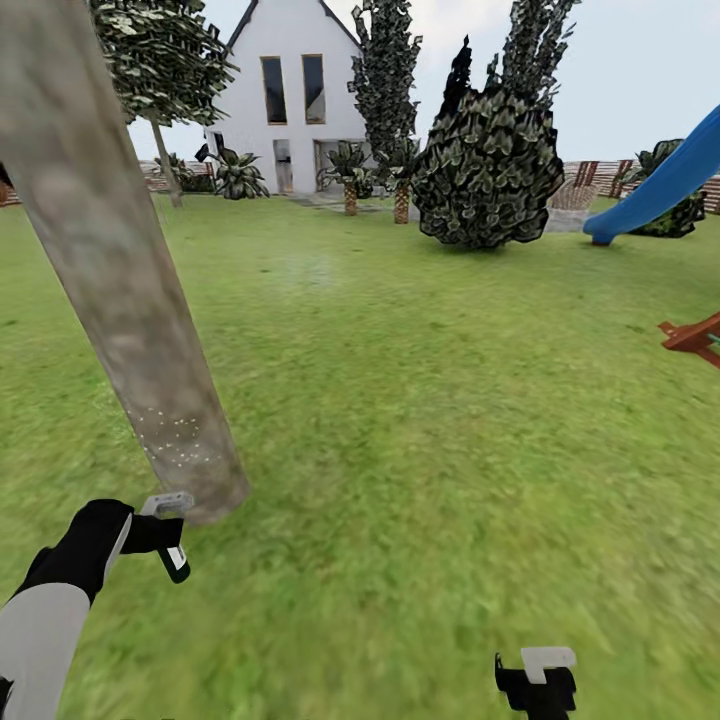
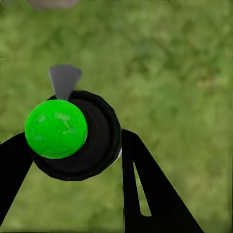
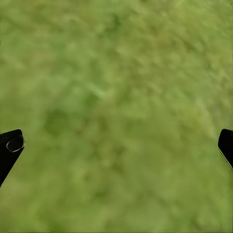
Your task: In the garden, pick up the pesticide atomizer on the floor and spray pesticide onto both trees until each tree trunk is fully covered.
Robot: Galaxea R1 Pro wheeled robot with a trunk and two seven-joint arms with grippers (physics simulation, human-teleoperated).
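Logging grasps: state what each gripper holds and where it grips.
The left gripper clamps the pesticide atomizer around its round black body, green top facing the camera. The right gripper is open, holding nothing.

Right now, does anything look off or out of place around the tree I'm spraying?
Only a few things stand out. The atomizer in the left claw shows a green top. White pesticide specks cover only a low patch of the tree trunk; the rest looks bare. The right claw is open over grass.
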